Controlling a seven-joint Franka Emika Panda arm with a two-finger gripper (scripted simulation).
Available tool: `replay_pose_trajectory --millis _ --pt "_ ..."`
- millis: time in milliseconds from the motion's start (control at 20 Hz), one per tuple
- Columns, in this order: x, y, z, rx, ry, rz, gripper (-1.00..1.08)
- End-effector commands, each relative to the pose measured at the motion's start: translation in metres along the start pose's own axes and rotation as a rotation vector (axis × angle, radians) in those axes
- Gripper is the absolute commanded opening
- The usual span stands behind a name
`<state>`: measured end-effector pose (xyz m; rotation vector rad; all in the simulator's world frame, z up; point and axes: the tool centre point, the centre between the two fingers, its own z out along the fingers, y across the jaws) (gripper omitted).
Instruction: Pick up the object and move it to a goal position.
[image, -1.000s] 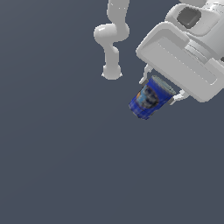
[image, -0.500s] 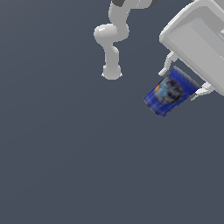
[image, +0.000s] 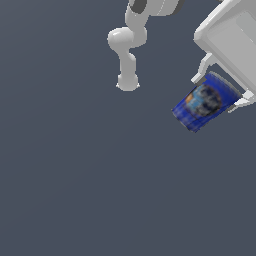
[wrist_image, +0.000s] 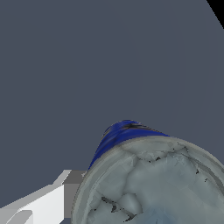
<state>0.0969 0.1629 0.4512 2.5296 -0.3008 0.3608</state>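
1. Exterior view: a flat, dark grey-blue surface (image: 75, 190) fills the whole picture, bare over its lower half and toward the exterior view's left.
2. Exterior view: the arm's white base and lower links (image: 127, 55) stand near the top middle, well apart from the load.
3. Exterior view: the tool (image: 220, 92) sits at the upper part of the exterior view's right edge, its white body partly cut off by the frame.
4. Exterior view: the tool's two fingers are clamped on the wide end of the blue cup (image: 204, 102), one on each side.
5. Exterior view: the cup is tilted, its narrow end pointing down toward the exterior view's left, its printed label facing the camera.
6. Wrist view: the cup's pale, mottled rim end (wrist_image: 153, 183) fills the near corner, with the blue wall (wrist_image: 116, 135) tapering away behind it.
7. Wrist view: one white finger (wrist_image: 43, 203) touches the rim's side; the other is out of frame.
8. Wrist view: beyond the cup lies plain grey surface (wrist_image: 87, 57), and a black wedge cuts one corner.
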Motion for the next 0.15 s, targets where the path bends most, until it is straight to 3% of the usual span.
replay_pose_trajectory --millis 0,100 --pt "0.0017 0.0014 -0.0035 0.0 0.005 0.002 -1.0" --pt "0.0018 0.0013 -0.0037 0.0 0.005 0.002 -1.0"
